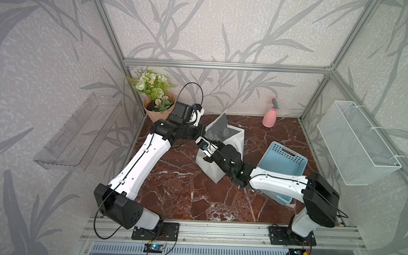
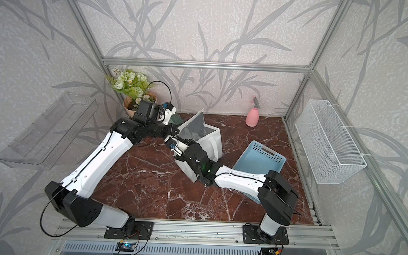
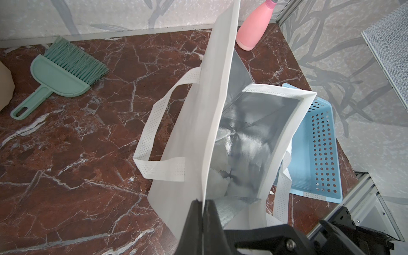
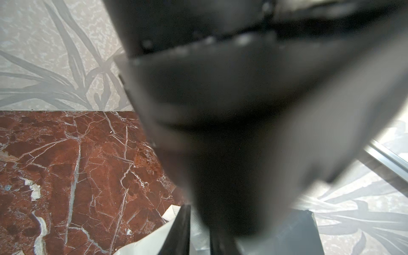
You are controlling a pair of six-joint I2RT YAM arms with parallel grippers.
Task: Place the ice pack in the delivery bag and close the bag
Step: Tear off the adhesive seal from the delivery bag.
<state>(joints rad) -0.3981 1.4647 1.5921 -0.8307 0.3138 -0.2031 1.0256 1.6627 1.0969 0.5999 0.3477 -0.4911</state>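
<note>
Red-brown marble tabletop [image 1: 171,193] fills the cell floor in both top views, with the delivery bag [image 1: 235,140] standing at frame centre and the blue perforated tray [image 1: 282,160] to its right. The left gripper [image 1: 202,130] meets the raised flap lid [image 1: 218,124] at the bag's left corner. The right gripper [image 1: 199,140] sits just below it at the bag's mouth. From the left wrist, the left jaws are pressed together on the flap's edge at bottom centre. A pale lump, probably the ice pack [image 3: 220,178], lies on the foil lining [image 3: 254,132] deep inside. From the right wrist, a blurred dark mass hides most. The right jaws stand narrow at the bottom edge over foil and white fabric, and I cannot tell whether they grip it. Placement looks nearly done, so next the right arm should lift clear of the mouth without dragging the wall.
</note>
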